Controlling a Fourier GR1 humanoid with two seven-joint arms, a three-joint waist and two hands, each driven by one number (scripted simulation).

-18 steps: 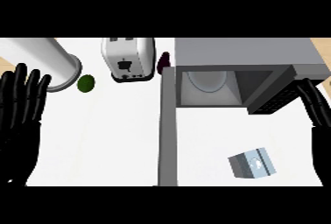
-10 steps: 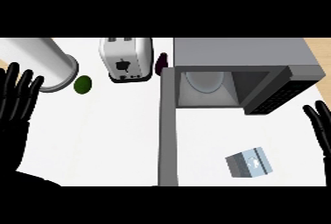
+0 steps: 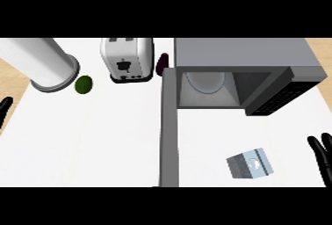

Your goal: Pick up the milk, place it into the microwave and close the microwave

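Milk carton (image 3: 250,164) lies untouched on desk (image 3: 97,145), below open microwave (image 3: 243,61). Right hand (image 3: 322,156) beside it, fingers straight, empty; left hand (image 3: 4,110) barely visible, fingers unclear. Pick, place, close all pending.

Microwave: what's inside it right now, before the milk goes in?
The microwave stands open, and only its pale round turntable plate shows inside. The milk carton lies outside on the counter. The cavity's upper part and far corners are hidden by the microwave's own top.
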